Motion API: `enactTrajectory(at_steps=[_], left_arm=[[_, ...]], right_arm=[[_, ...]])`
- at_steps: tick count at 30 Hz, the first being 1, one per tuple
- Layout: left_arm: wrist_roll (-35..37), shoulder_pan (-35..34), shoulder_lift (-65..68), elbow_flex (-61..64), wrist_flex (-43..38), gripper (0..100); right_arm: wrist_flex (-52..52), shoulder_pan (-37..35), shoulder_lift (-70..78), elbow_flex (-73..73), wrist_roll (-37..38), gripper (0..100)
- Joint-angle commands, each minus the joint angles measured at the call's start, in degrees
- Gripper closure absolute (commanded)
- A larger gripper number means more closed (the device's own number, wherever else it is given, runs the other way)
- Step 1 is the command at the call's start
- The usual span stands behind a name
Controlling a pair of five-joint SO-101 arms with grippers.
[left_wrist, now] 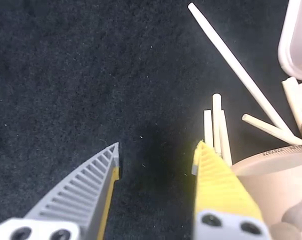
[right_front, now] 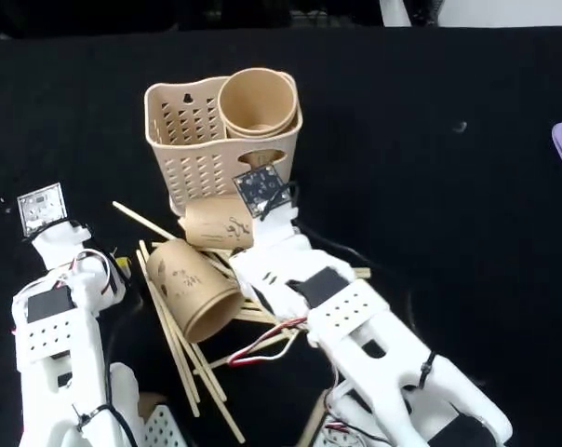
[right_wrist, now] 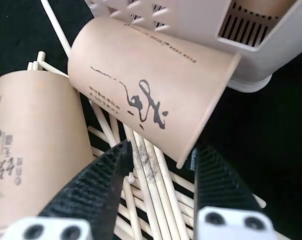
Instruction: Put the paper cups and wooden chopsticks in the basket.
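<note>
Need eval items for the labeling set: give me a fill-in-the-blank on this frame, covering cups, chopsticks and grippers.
1. The stacked cups stand ____ in the basket.
2. The chopsticks lie on the table, partly ____ a tipped cup.
3. The left gripper is ____, holding nothing.
4. The right gripper is open at the rim of a second cup lying on its ____.
Missing words: upright; under; open; side.

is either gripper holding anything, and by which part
Nothing is held: left gripper open over the black table, right gripper open around the rim of a lying tan paper cup.
</note>
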Motion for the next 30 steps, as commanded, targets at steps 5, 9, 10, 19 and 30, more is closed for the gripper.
enactTrajectory(at_steps=[5,9,10,19,30], left_arm=[[0.2,-0.5,-1.1,-0.5,-0.9,76],[0.2,-0.5,-1.1,-0.5,-0.9,76],[0.2,-0.5,-1.1,-0.5,-0.9,76],[0.2,-0.5,-1.1,-0.5,-0.9,76],[0.2,-0.5,-1.1,-0.5,-0.9,76]], right_arm=[[-1.2,-0.8,-2.5,-0.3,0.1,80.4],[-1.2,-0.7,-2.5,-0.4,0.0,80.4],[-1.2,-0.7,-2.5,-0.3,-0.2,80.4],[-1.2,4.0,-2.5,-0.6,-0.3,80.5],[4.5,2.4,-4.3,-4.7,10.2,98.8]])
